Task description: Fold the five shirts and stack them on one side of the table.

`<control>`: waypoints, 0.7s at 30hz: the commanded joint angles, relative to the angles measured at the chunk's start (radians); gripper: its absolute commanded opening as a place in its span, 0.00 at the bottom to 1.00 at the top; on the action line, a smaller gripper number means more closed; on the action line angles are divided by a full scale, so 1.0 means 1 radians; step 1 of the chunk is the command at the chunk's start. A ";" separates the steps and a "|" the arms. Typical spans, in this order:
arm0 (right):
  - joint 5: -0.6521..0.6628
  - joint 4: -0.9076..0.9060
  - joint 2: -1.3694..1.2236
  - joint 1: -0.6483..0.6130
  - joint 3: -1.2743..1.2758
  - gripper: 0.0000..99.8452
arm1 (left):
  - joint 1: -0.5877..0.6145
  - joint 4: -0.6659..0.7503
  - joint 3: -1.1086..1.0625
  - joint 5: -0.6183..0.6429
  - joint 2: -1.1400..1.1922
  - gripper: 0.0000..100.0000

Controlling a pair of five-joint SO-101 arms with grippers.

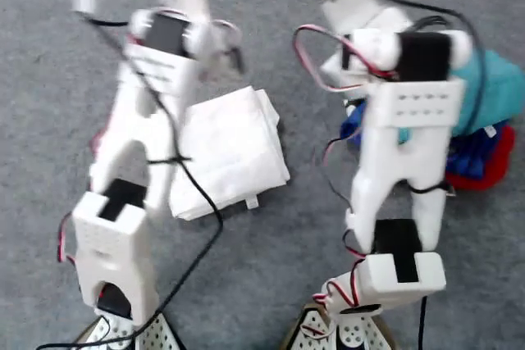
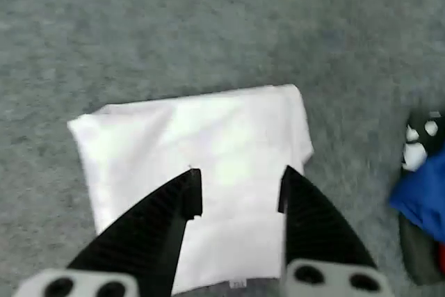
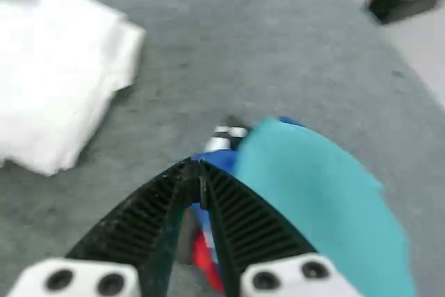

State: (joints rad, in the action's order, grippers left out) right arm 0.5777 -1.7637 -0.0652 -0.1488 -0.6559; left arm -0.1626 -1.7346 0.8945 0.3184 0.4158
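The grey table (image 1: pixel 271 284) lay under both my arms. In the high view my left arm (image 1: pixel 123 202) stood on its left side and my right arm (image 1: pixel 402 161) on its right.

Between the two arms, but closer to the left one, lay the white shirt (image 1: pixel 230 149). It was folded into a flat, slightly skewed rectangle with its layered edges showing along one side.

Over on the right, just beyond my right arm, was the pile. The teal shirt (image 1: pixel 496 92) lay on top, the blue shirt (image 1: pixel 472 157) under it, then the red shirt (image 1: pixel 492 171), and a dark shirt with white spots at the bottom.

My left gripper (image 2: pixel 240 179) hung straight above the white shirt (image 2: pixel 201 144), its fingers about half open with nothing between them. The cloth lay directly below the gap. Its longer side ran the same way as the line from one fingertip to the other, so both tips looked down on fabric rather than on an edge.

My right gripper (image 3: pixel 198 168) hovered over the near edge of the pile beside the teal shirt (image 3: pixel 313 186), well apart from the white one. Its fingers were pressed together at the tips and pinched nothing I could see.

By my reckoning the white shirt was the one left to join the pile. It sat under my left fingers, with the pile off to their right past the other arm. My left gripper was the nearer to the shirt and my right the nearer to the pile.
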 commanded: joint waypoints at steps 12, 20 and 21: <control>-0.166 0.589 -0.062 -0.242 0.805 0.00 | 0.249 0.301 -0.325 -0.043 0.326 0.03; -0.166 0.784 -0.249 -0.166 0.816 0.00 | 0.288 0.351 -0.292 -0.044 0.398 0.03; -0.166 0.761 -0.252 -0.165 0.791 0.00 | 0.288 0.350 -0.287 -0.046 0.398 0.03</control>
State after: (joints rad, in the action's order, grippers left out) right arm 0.4181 -1.0012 -0.3138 -0.3391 0.1910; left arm 0.0951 -1.4139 0.5785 0.2816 0.8086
